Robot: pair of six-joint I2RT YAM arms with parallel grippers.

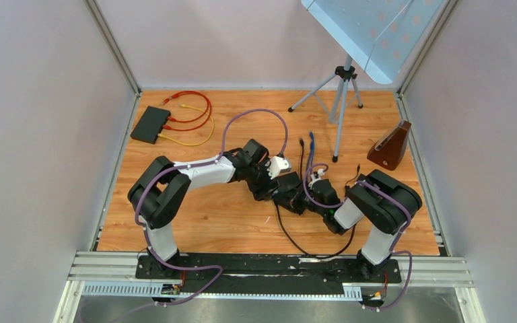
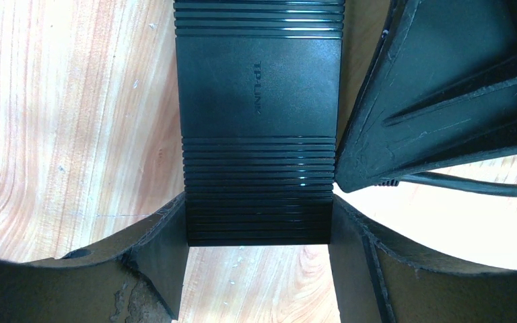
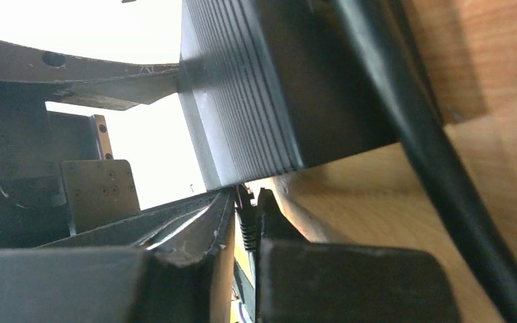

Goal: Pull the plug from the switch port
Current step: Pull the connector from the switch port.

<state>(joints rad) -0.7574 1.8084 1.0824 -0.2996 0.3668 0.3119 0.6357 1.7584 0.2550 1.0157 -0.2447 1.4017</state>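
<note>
A black TP-LINK switch (image 2: 259,121) lies on the wooden table, mid-table in the top view (image 1: 289,193). My left gripper (image 2: 259,235) is shut on the switch's near end, one finger on each side. My right gripper (image 3: 246,215) is shut on the black plug (image 3: 245,222), whose ribbed boot shows between the fingers. The plug's tip meets the switch's (image 3: 256,87) lower edge; the port itself is hidden. In the left wrist view a right finger (image 2: 444,87) presses against the switch's right side, with the plug's black cable (image 2: 471,183) trailing off right.
A second black switch (image 1: 151,124) with red and yellow cables (image 1: 192,118) sits at the back left. A tripod (image 1: 340,101) and a brown metronome (image 1: 390,147) stand at the back right. A black cable (image 1: 296,242) loops toward the near edge.
</note>
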